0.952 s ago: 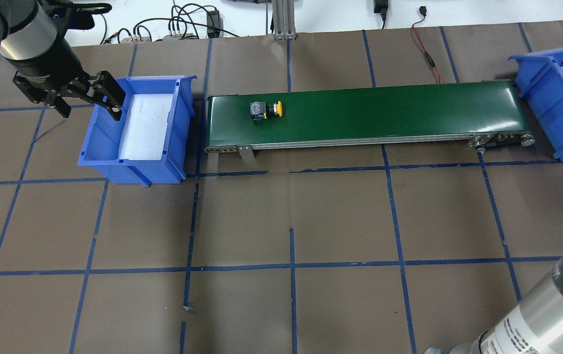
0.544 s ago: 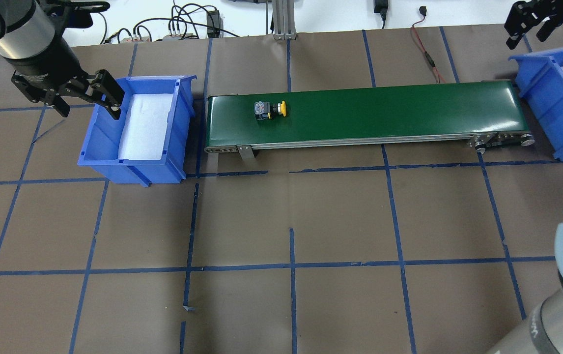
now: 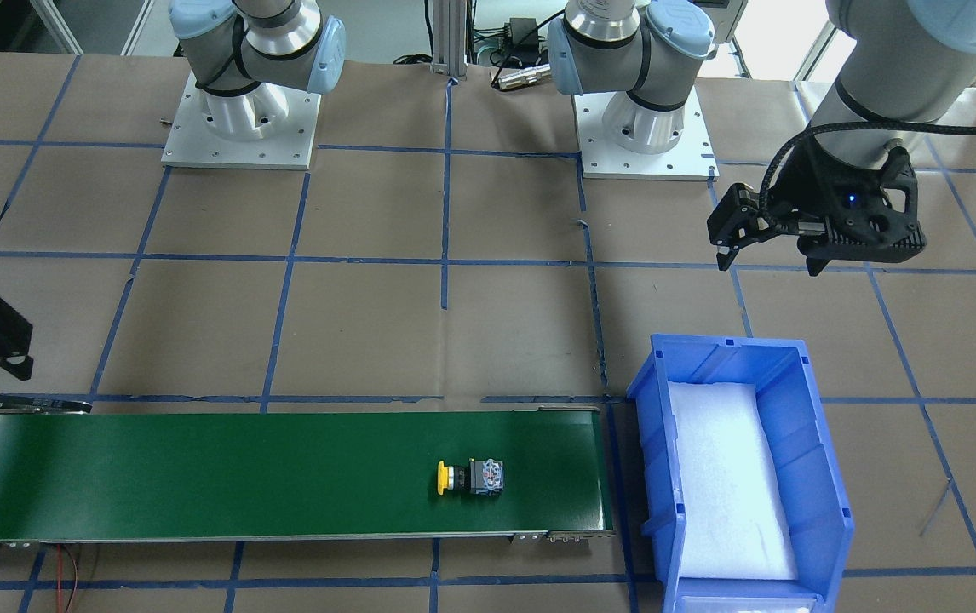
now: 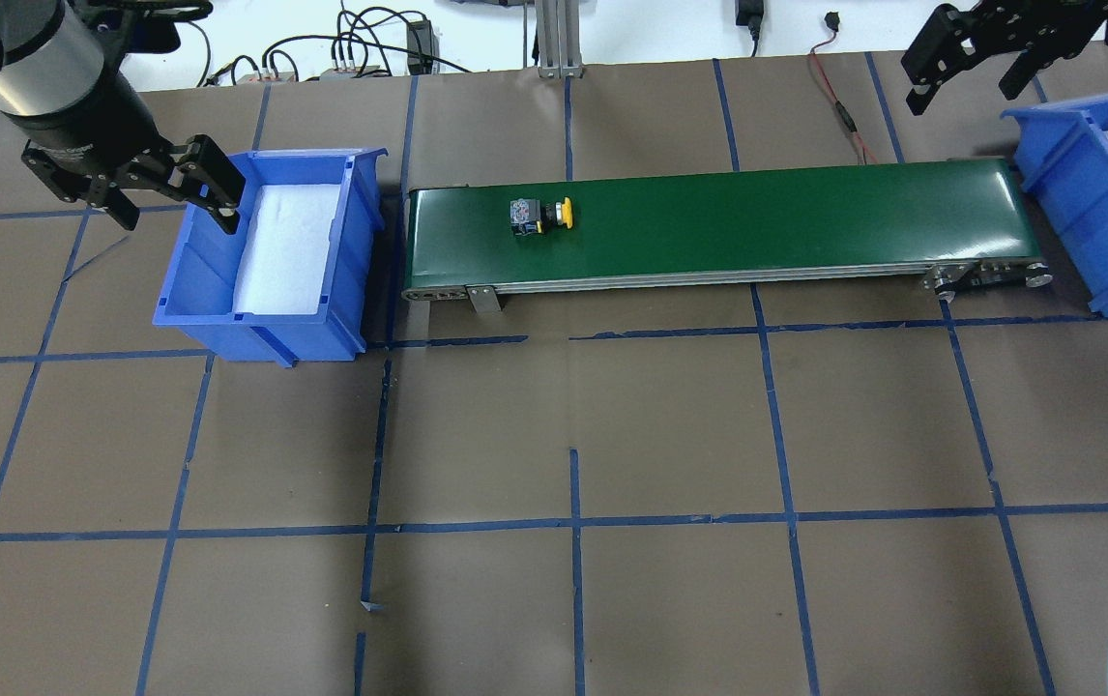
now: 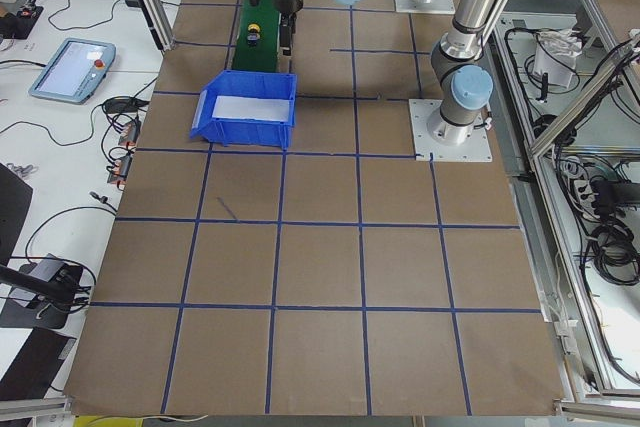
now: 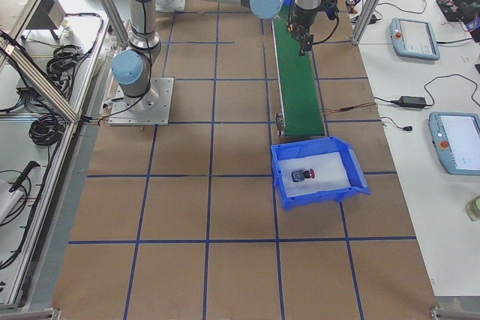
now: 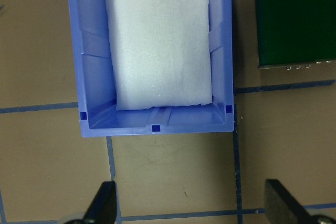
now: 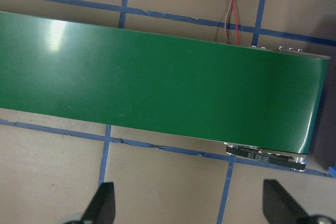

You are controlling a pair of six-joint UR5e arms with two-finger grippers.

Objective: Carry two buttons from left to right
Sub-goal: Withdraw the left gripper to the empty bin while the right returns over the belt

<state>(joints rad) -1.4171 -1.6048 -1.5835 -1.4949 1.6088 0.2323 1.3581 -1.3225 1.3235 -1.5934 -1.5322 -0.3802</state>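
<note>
A yellow-capped button (image 4: pixel 542 215) (image 3: pixel 471 477) lies on its side on the green conveyor belt (image 4: pixel 757 222) (image 3: pixel 198 477), near the belt's left end. A red-capped button (image 6: pixel 302 175) lies on the white foam in the right blue bin (image 6: pixel 285 185) (image 4: pixel 1076 193). My left gripper (image 4: pixel 177 203) (image 3: pixel 769 255) (image 7: pixel 191 208) hangs open and holds nothing, at the outer edge of the left blue bin (image 4: pixel 361 193) (image 7: pixel 152 121), which holds only white foam. My right gripper (image 4: pixel 968 87) (image 8: pixel 189 208) is open with nothing between its fingers, above the belt's right end.
Cables and a power supply (image 4: pixel 419 43) lie along the table's far edge. A red wire (image 4: pixel 844 111) runs to the conveyor's right end. An aluminium post (image 4: pixel 554 39) stands behind the belt. Brown paper with blue tape lines (image 4: pixel 573 522) covers the table.
The yellow button has ridden a little to the right on the belt. My right gripper has moved from over the right bin to the belt's right end. The left gripper has barely moved.
</note>
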